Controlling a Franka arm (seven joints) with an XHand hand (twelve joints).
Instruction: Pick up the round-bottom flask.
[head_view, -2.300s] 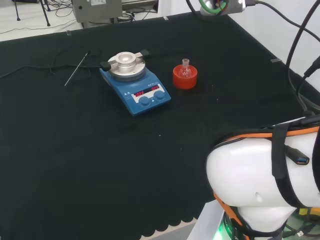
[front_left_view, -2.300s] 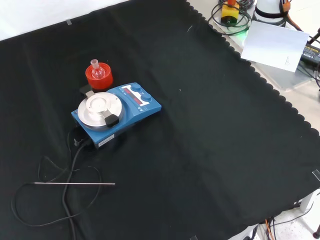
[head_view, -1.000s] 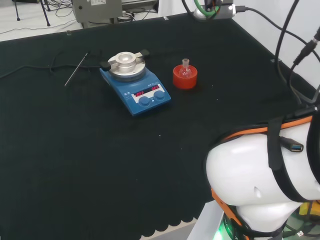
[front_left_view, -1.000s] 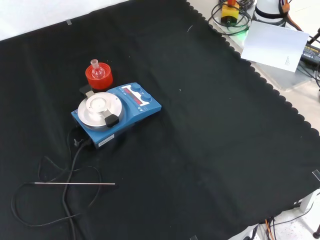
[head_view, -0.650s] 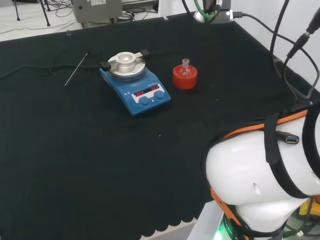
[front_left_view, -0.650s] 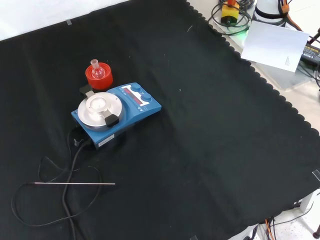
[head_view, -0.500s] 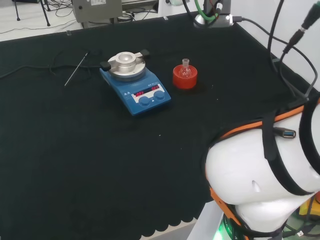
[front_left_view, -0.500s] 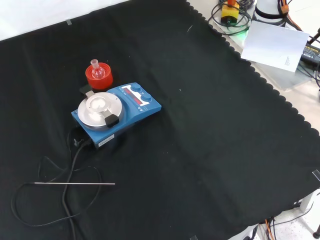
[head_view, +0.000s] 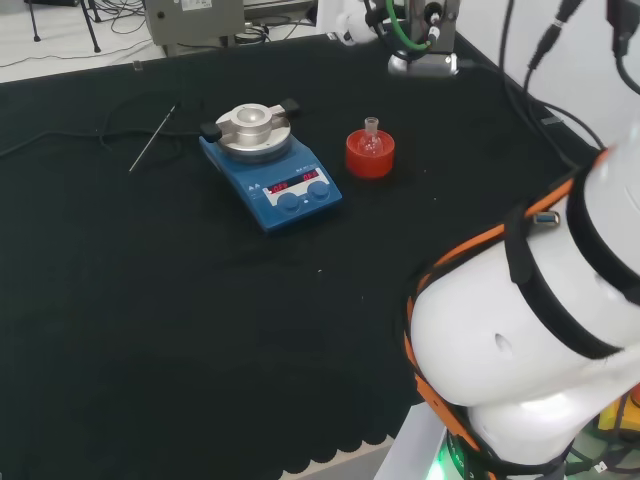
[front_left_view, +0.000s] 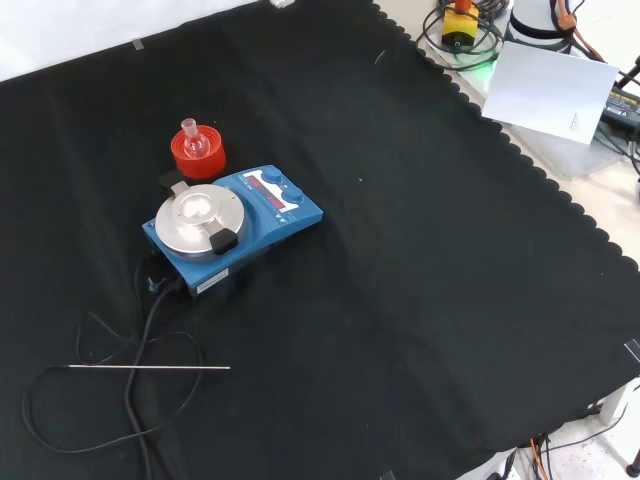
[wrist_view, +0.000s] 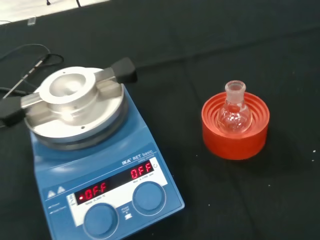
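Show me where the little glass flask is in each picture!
Head view: the round-bottom flask sits upright in its red stand, just right of the blue hotplate.
Front view: the flask is upper left, in the stand just above the hotplate.
Wrist view: the flask shows up close, in the stand beside the hotplate.
Shared landmark: the blue hotplate with its silver round top.

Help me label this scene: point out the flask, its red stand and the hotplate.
flask (wrist_view: 234, 113): wrist view, on the clear round bulb.
red stand (wrist_view: 235, 144): wrist view, on its outer wall below the flask.
hotplate (front_left_view: 285, 212): front view, on the blue casing beside the knobs.
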